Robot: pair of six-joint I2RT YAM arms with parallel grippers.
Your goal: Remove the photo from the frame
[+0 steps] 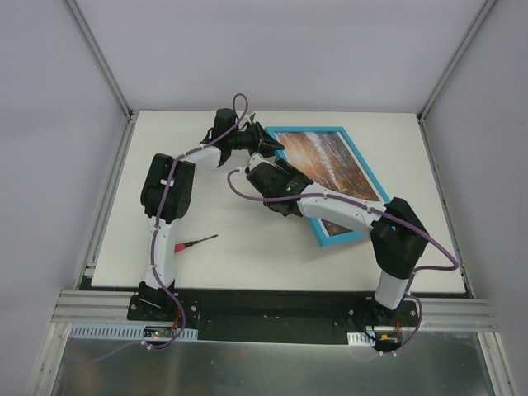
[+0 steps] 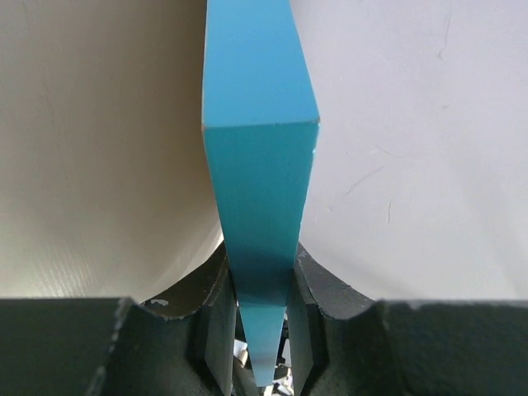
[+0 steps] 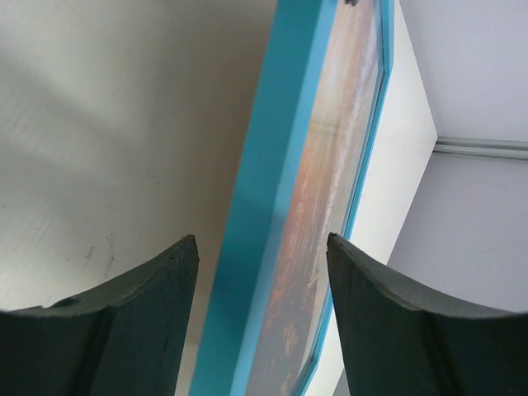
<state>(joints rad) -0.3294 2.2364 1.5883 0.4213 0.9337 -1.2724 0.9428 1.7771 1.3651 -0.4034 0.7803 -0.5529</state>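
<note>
The turquoise frame (image 1: 356,148) is face up right of the table's middle, its left edge raised, with the autumn forest photo (image 1: 334,165) inside it. My left gripper (image 1: 266,140) is shut on the frame's far left corner; the left wrist view shows that corner (image 2: 260,173) pinched between the two fingers. My right gripper (image 1: 262,165) is open at the frame's left edge. In the right wrist view the frame's edge (image 3: 264,214) and the photo (image 3: 322,223) stand between the spread fingers (image 3: 148,322), with gaps on both sides.
A screwdriver with a red handle (image 1: 196,242) lies on the table in front of the left arm. The white table (image 1: 198,272) is walled by grey panels with metal rails at its left and right edges.
</note>
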